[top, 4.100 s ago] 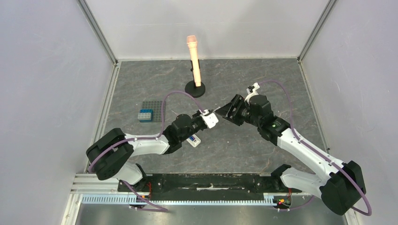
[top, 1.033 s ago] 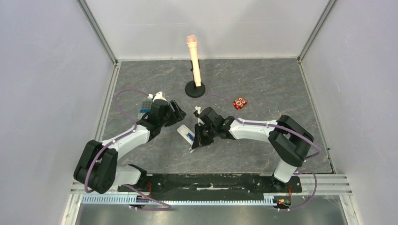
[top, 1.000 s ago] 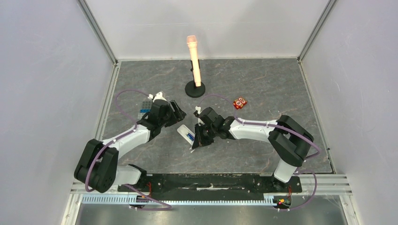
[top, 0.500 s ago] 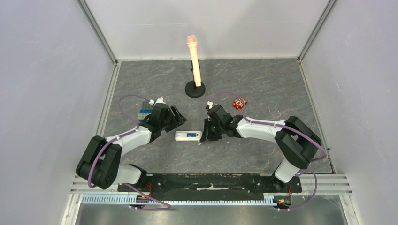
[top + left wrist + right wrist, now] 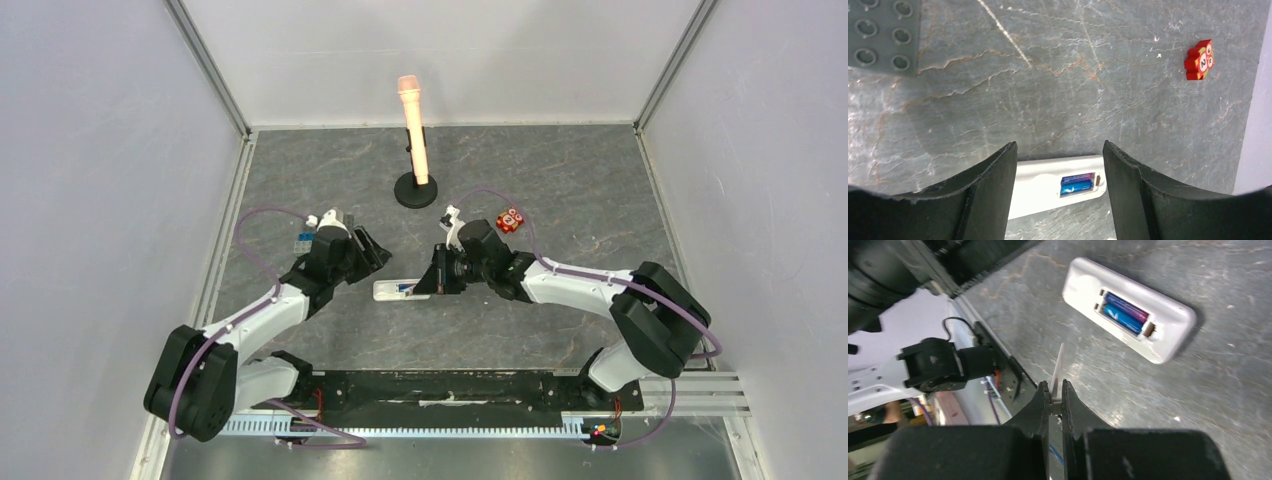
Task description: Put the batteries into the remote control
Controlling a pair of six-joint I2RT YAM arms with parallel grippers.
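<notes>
thin white piece (image 5: 1059,362) edge-on, in R pincer (image 5: 1055,388)

This is a robotics lab test cell: a stone-patterned table (image 5: 560,190) boxed in by plain pale walls (image 5: 100,200) and aluminium corner posts (image 5: 205,65), a left arm (image 5: 265,310) and a right arm (image 5: 580,285) bolted to a black base rail (image 5: 440,390) at 6 o'clock, and a pink prop on a stand (image 5: 414,120) at 12 o'clock.

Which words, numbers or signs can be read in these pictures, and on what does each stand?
"2" and "0", sideways in white circles: on the red block, read with some doubt.
Batteries: print too blurred to read.
Remote: no text shows on its back.
</notes>
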